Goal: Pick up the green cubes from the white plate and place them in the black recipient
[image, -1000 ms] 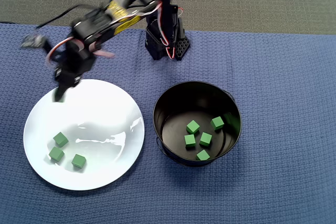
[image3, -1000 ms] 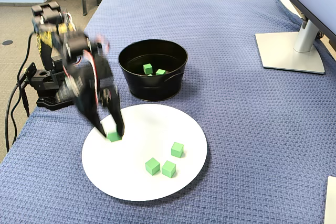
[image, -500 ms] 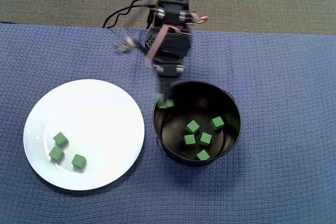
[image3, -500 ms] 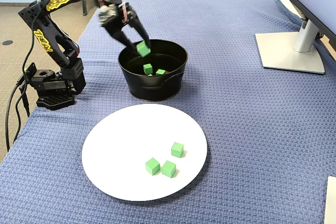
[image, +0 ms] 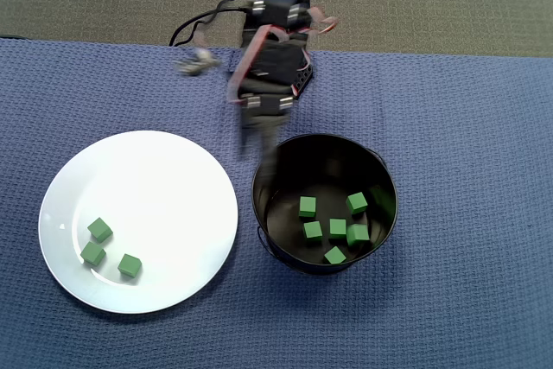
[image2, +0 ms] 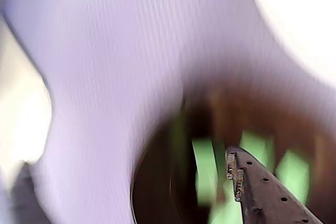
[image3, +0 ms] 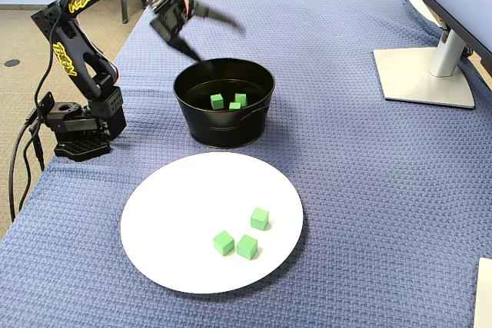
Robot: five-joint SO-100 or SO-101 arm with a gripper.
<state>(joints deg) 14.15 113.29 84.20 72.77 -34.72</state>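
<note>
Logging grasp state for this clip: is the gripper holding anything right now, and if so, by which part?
Nothing is held. In the fixed view the gripper is spread open and empty above the black recipient, with no green cube between its fingers.

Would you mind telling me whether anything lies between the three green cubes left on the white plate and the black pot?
Nothing visible does: only bare blue cloth separates the white plate, holding three green cubes, from the black pot.

A blue woven cloth [image3: 346, 159] covers the table, a monitor stand [image3: 427, 74] upon it.
</note>
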